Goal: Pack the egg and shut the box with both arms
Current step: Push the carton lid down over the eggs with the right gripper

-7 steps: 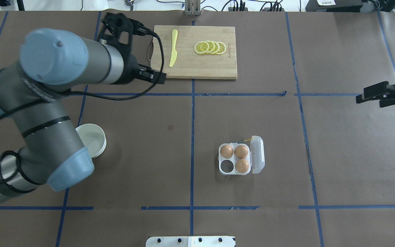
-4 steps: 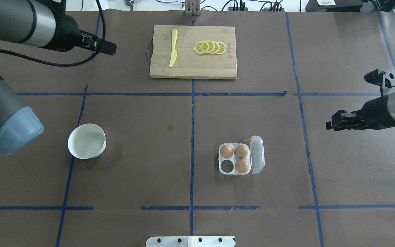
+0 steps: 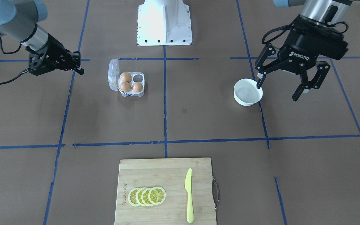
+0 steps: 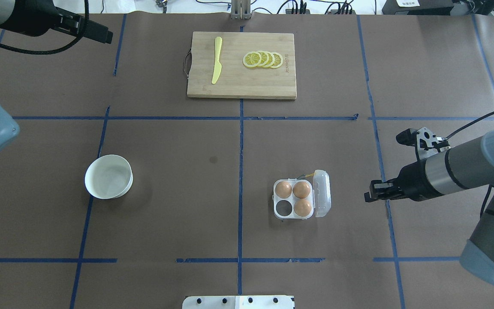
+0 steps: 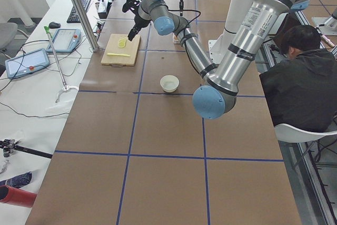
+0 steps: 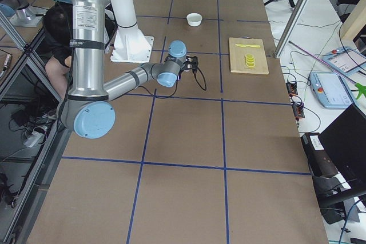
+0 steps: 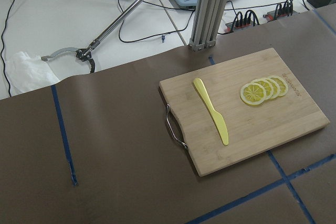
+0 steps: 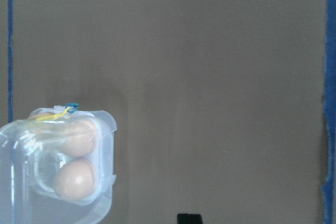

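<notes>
The clear box (image 4: 295, 201) lies right of the table's middle with its lid (image 4: 322, 193) open to the right. Three eggs (image 4: 302, 189) fill three cups and the near-left cup (image 4: 284, 208) is bare. In the front view the box (image 3: 129, 83) is left of centre. My right gripper (image 4: 368, 196) is shut and empty, level with the box, a short way to the lid's right. The right wrist view shows the box (image 8: 58, 166) at its lower left. My left gripper (image 3: 277, 93) is open and empty, raised beside the white bowl (image 3: 248, 92).
The white bowl (image 4: 109, 177) is empty at the left. A wooden cutting board (image 4: 242, 65) at the far middle carries a yellow knife (image 4: 217, 60) and lemon slices (image 4: 263, 59). The white base block (image 4: 238, 302) is at the near edge. A seated person (image 5: 300, 77) shows in the left view.
My left arm has swung away from the cutting board to the far left corner. My right arm has come in from the right edge towards the box's lid. The box and eggs have not moved.
</notes>
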